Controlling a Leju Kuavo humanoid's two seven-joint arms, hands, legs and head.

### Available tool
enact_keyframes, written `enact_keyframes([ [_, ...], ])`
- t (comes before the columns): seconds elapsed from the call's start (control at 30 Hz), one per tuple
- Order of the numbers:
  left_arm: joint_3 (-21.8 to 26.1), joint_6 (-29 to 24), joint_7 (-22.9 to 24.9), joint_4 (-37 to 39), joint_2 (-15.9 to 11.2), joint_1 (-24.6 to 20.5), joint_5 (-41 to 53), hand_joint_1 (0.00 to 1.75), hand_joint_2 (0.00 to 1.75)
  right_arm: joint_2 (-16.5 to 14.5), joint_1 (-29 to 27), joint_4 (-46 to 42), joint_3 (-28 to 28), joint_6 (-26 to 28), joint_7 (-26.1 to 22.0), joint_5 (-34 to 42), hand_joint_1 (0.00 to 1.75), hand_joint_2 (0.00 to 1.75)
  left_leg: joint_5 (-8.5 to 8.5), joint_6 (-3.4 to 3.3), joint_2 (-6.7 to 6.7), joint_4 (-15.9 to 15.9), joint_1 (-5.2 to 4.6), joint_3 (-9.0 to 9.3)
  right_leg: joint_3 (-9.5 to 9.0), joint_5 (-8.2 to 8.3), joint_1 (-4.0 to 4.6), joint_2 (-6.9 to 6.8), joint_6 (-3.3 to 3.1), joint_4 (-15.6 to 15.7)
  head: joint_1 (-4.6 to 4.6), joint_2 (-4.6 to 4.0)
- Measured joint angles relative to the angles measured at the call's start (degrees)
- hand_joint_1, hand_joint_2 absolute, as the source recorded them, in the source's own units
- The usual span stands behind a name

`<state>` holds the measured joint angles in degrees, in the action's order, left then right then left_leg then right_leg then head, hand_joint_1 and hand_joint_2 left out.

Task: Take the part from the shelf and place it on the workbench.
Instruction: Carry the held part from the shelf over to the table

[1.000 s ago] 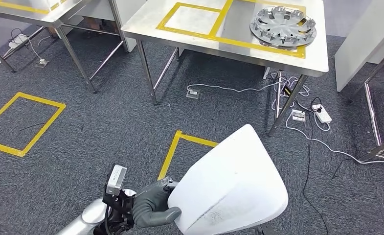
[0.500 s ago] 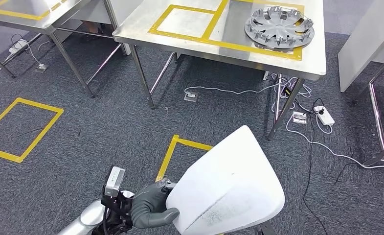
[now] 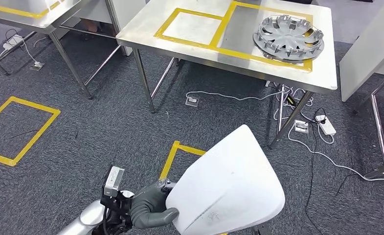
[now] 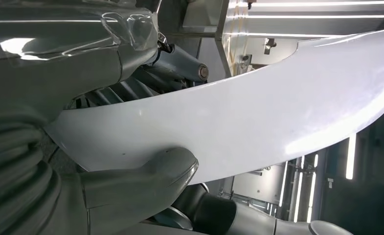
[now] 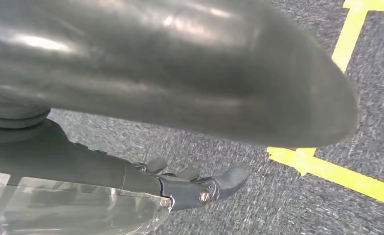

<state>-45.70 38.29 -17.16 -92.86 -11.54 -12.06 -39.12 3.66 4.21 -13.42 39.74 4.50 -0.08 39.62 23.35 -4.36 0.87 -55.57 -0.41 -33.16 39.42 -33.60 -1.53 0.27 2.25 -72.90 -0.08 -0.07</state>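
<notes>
I carry a large white curved part [image 3: 229, 186] low in front of me in the head view. My left hand [image 3: 149, 209] grips its left edge, and in the left wrist view the grey thumb [image 4: 168, 169] presses on the white part [image 4: 258, 117]. My right hand [image 4: 177, 63] lies behind the part. In the right wrist view its dark fingers [image 5: 199, 188] reach out over the carpet under a dark glossy surface [image 5: 180, 73]; whether they grip the part is unclear. The steel workbench [image 3: 194, 46] stands ahead, marked with yellow tape squares.
A silver hubcap [image 3: 288, 37] lies on the workbench's right square. Cables and a power strip [image 3: 325, 125] trail on the carpet under its right end. Another steel table [image 3: 28, 10] stands far left. Yellow tape squares [image 3: 18, 129] mark the floor.
The whole view has shifted: the workbench now sits lower and further right in the picture. The white part stays in my left hand in the same pose.
</notes>
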Motion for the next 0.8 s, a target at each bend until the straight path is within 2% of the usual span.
enact_keyframes([
  [0.03,0.0,0.0,0.0,0.0,0.0,0.0,0.0,1.75,1.75,0.1,-0.1,0.0,0.0,0.0,0.0,0.0,0.0,0.0,0.46,0.12,0.15,0.0,-0.02,0.5,0.41,0.33,-0.03,-0.01,0.32,1.3,0.01,0.0],
  [0.07,-0.1,0.0,0.0,0.0,0.0,0.0,0.0,1.75,1.75,0.1,-0.2,0.0,0.0,0.0,0.0,0.0,0.0,0.0,0.96,0.3,0.23,-0.1,-0.01,1.07,-0.13,1.92,-0.08,-0.03,1.0,4.3,0.02,0.0],
  [0.1,-0.1,0.0,0.0,0.0,0.0,0.0,0.0,1.75,1.75,0.2,-0.1,0.0,0.0,0.0,0.0,0.0,0.0,0.0,1.53,0.55,0.26,-0.3,-0.01,1.6,-1.24,4.44,-0.14,-0.07,1.72,8.4,0.04,0.0],
  [0.13,-0.2,0.0,0.0,0.1,0.1,0.0,0.0,1.75,1.75,0.2,-0.1,0.0,0.0,0.0,-0.1,0.0,0.0,0.0,2.17,0.84,0.27,-0.6,-0.08,2.09,-2.35,6.84,-0.13,-0.18,2.12,12.1,0.04,0.0],
  [0.17,-0.2,0.0,0.0,0.1,0.1,0.0,0.0,1.75,1.75,0.2,-0.1,0.0,0.0,0.0,-0.1,0.0,0.0,0.0,2.79,1.19,0.28,-0.8,-0.18,2.37,-3.32,8.54,-0.05,-0.28,1.96,14.6,0.02,0.0],
  [0.2,-0.2,0.0,0.0,0.1,0.1,-0.1,0.0,1.75,1.75,0.2,-0.1,0.0,0.0,0.1,-0.1,0.0,0.0,0.0,3.28,1.56,0.28,-1.1,-0.29,2.61,-3.86,9.57,0.03,-0.34,1.33,15.8,0.01,0.0],
  [0.27,-0.3,0.0,0.0,0.1,0.1,-0.1,0.0,1.75,1.75,0.2,-0.1,0.0,0.0,0.2,-0.1,0.0,0.0,0.0,3.95,2.14,0.26,-1.5,-0.34,2.83,-4.52,9.75,0.05,-0.27,-0.27,15.9,-0.07,0.0],
  [0.3,-0.3,0.1,0.0,0.1,0.1,-0.2,0.0,1.75,1.75,0.1,-0.1,0.0,0.0,0.2,-0.2,0.0,0.0,0.0,4.19,2.38,0.18,-2.1,-0.25,2.74,-4.89,9.78,-0.09,-0.16,-0.72,15.9,-0.08,0.0],
  [0.37,-0.3,0.1,0.0,0.1,0.0,-0.4,-0.1,1.75,1.75,0.1,-0.1,0.0,0.0,0.2,-0.2,0.0,0.0,0.0,5.2,3.04,-0.11,-5.9,0.09,0.81,-5.88,9.3,-0.38,-0.05,-1.41,16.0,-0.25,0.0],
  [0.47,-0.3,0.1,0.0,0.2,-0.1,-0.5,-0.1,1.75,1.75,0.1,0.0,0.0,0.0,0.2,-0.2,0.1,0.0,0.0,8.78,4.21,-0.5,-16.6,0.76,-6.2,-7.13,8.03,-0.37,-0.03,-1.93,16.0,-0.34,0.0],
  [0.5,-0.3,0.1,0.0,0.3,-0.1,-0.4,-0.1,1.75,1.75,0.1,-0.1,0.0,0.0,0.2,-0.2,0.1,0.0,0.0,9.38,4.39,-0.57,-18.3,0.94,-7.97,-7.63,7.56,-0.36,0.01,-1.9,16.0,-0.37,0.0],
  [0.53,-0.3,0.1,0.0,0.3,-0.1,-0.4,-0.1,1.75,1.75,0.1,-0.1,0.0,0.0,0.2,-0.2,0.1,0.0,0.0,8.87,4.42,-0.64,-18.0,1.05,-8.73,-8.26,7.07,-0.36,0.09,-1.82,16.0,-0.38,0.0],
  [0.57,-0.3,0.1,0.0,0.3,-0.1,-0.4,-0.1,1.75,1.75,0.1,-0.2,0.0,0.0,0.2,-0.2,0.1,0.0,0.0,7.1,4.27,-0.69,-15.6,1.1,-8.42,-9.0,6.54,-0.36,0.17,-1.7,16.0,-0.38,0.0],
  [0.63,-0.3,0.1,0.0,0.3,-0.1,-0.4,-0.1,1.75,1.75,0.0,-0.1,0.0,0.0,0.2,-0.2,0.1,0.0,0.0,1.51,3.37,-0.76,-7.7,0.87,-6.07,-10.55,5.41,-0.26,0.31,-1.34,16.1,-0.36,0.0],
  [0.67,-0.3,0.1,0.0,0.4,-0.1,-0.5,-0.1,1.75,1.75,-0.1,-0.1,0.0,-0.1,0.2,-0.2,0.1,0.0,0.0,-0.18,2.85,-0.78,-4.7,0.64,-5.08,-11.04,4.93,-0.16,0.39,-1.06,16.2,-0.34,0.0],
  [0.7,-0.3,0.1,0.0,0.4,-0.1,-0.5,-0.1,1.75,1.75,-0.2,0.0,0.0,-0.1,0.2,-0.2,0.1,0.0,0.0,-1.15,2.3,-0.76,-2.8,0.38,-4.37,-11.35,4.52,-0.05,0.42,-0.73,16.4,-0.36,0.0],
  [0.8,-0.4,0.1,-0.1,0.6,-0.1,-0.7,-0.1,1.75,1.75,-0.3,0.0,0.0,-0.1,0.2,-0.2,0.1,0.0,0.0,-0.7,1.09,-0.57,-1.4,0.11,-2.81,-12.29,4.2,0.09,0.29,0.4,16.2,-0.36,0.0],
])
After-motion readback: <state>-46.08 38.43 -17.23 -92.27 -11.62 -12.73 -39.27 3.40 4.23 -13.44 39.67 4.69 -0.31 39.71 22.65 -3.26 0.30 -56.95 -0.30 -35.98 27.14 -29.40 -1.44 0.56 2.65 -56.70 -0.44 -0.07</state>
